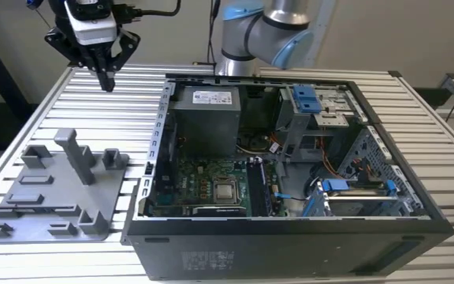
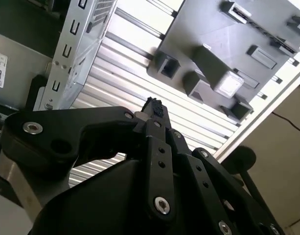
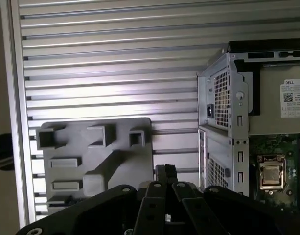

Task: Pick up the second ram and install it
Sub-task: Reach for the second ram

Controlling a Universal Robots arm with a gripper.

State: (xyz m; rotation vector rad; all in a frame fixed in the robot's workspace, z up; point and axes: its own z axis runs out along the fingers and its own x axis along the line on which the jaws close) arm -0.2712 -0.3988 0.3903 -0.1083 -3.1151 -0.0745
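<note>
Ram point(image 1: 42, 208), as best I can tell, is the dark strip lying in the long slot near the front end of the tray point(image 1: 115, 192); I cannot be sure of it. In the first wrist view the same dark strip point(image 3: 59, 199) sits low in the tray point(image 3: 125, 161). The gripper point(image 1: 107, 86) hangs well apart from it, past the tray's far end and high over the table point(image 1: 85, 109). Its fingers are pressed together with nothing between them, as both wrist views show point(image 3: 165, 171) point(image 2: 152, 105).

The table is ribbed aluminium, running under both tray and case point(image 1: 290, 248). The case lies open on the exterior view's right of the tray, just beside it, with its board and processor point(image 1: 225, 190) bare. Behind the case stands the arm point(image 1: 274, 29), and past that a pale wall.

By count: one tray with one tall post point(image 1: 77, 157), one case, one arm, one gripper.
</note>
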